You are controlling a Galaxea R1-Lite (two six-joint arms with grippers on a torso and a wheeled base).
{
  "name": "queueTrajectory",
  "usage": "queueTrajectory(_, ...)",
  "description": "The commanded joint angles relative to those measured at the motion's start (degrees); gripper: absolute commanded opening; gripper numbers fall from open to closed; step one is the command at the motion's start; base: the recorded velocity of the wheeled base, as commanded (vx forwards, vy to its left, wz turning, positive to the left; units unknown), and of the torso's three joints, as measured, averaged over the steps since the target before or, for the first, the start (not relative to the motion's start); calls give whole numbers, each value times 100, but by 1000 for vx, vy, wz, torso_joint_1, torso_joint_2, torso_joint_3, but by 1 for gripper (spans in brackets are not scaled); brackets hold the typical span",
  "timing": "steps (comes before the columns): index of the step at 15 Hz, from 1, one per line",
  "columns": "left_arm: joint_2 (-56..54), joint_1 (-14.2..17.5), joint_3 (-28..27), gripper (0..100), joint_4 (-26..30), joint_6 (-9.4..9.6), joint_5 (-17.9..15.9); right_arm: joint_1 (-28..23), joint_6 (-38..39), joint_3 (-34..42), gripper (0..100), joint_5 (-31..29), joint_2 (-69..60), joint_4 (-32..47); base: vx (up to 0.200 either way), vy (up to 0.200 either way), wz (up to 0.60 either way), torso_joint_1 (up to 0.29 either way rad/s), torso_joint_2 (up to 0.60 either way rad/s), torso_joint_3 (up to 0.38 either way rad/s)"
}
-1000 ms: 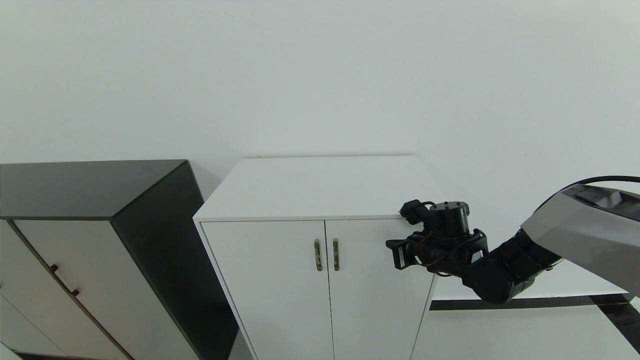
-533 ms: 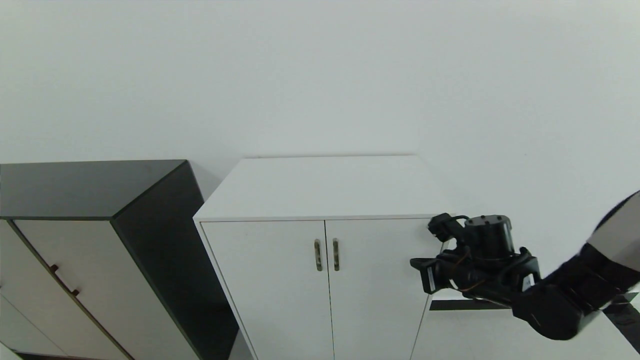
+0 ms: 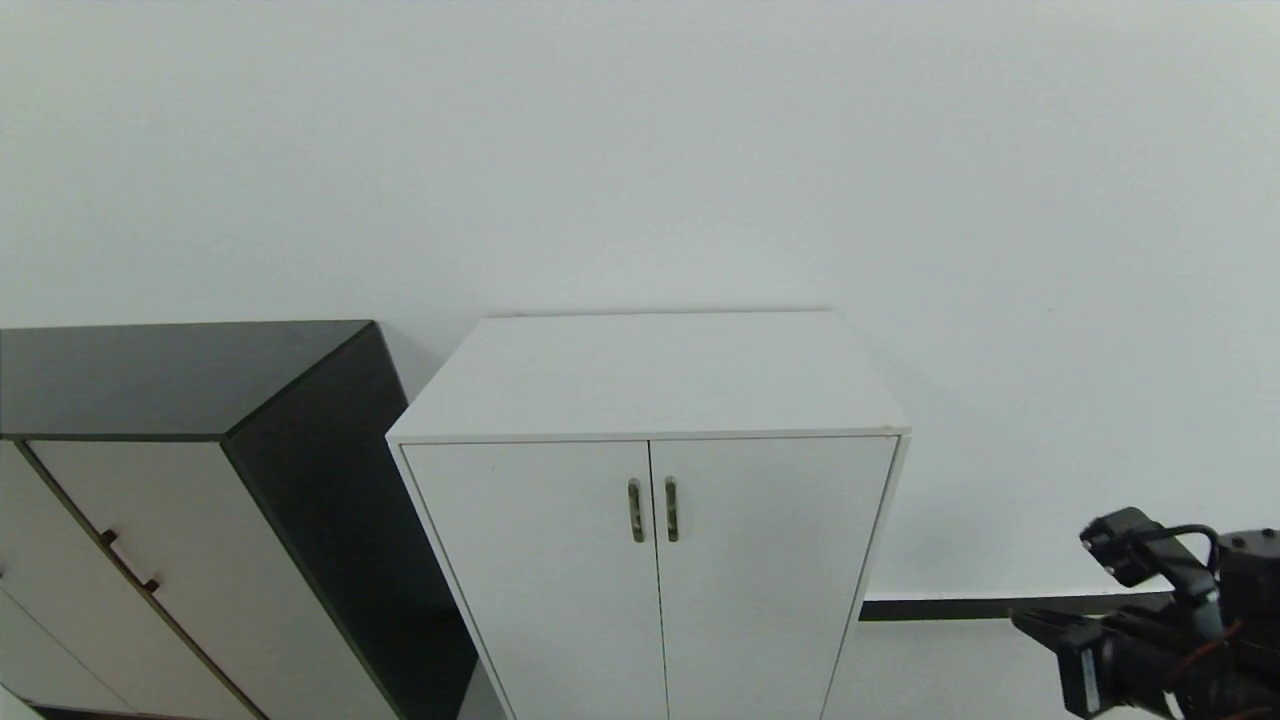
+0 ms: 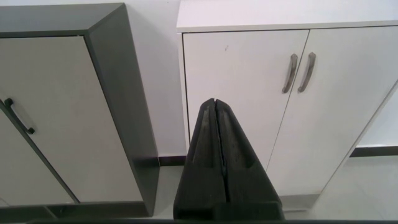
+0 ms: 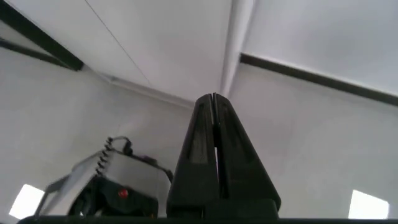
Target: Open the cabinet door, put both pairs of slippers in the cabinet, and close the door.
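Farthest left stands a tall black-sided cabinet with pale door fronts (image 3: pixel 300 470), its dark side panel facing a narrow shadowed gap, and just beyond that gap is the white two-door wooden cabinet (image 3: pixel 650 375), backed against the plain white wall (image 3: pixel 640 150). In the left wrist view, the left end effector (image 4: pixel 215 109) hangs in open air in front of this stretch, well apart from both fronts, its black fingers pressed together and holding nothing; its tip lines up with the left door of the white cabinet. The left door (image 3: pixel 540 580) and the right door (image 3: pixel 760 570) are both closed flush, meeting at a thin straight seam, with two slim upright metal handles (image 3: pixel 634 510) side by side at that seam (one on each door). The cabinet's flat top has a sharp front lip, and its right edge runs down clean. To the right of that edge the wall is bare down to a black skirting strip (image 3: pixel 960 608) and the pale floor (image 5: pixel 311 137). Low in that open space, well apart from the right edge, sits the right end effector (image 3: pixel 1045 640); in the right wrist view its fingers are pressed together on nothing, above the floor near the cabinet's bottom corner.
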Motion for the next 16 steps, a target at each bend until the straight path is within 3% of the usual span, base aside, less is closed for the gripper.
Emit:
queueTrajectory(1, 0, 0, 0, 0, 2, 10, 4, -285, -132, 653, 0, 21, -1142, 265, 0, 0, 0, 0, 0, 0)
queueTrajectory(4, 0, 0, 0, 0, 2, 1, 4, -311, -123, 653, 0, 136, -2522, 2164, 0, 0, 0, 0, 0, 0)
queueTrajectory(8, 0, 0, 0, 0, 2, 1, 4, -320, -35, 653, 0, 153, -4104, 4062, 0, 0, 0, 0, 0, 0)
queueTrajectory(12, 0, 0, 0, 0, 2, 1, 13, -329, 237, 653, 0, 118, -5194, 4853, 0, 0, 0, 0, 0, 0)
queueTrajectory(16, 0, 0, 0, 0, 2, 1, 30, -329, 352, 645, 0, 65, -5545, 4959, 0, 0, 0, 0, 0, 0)
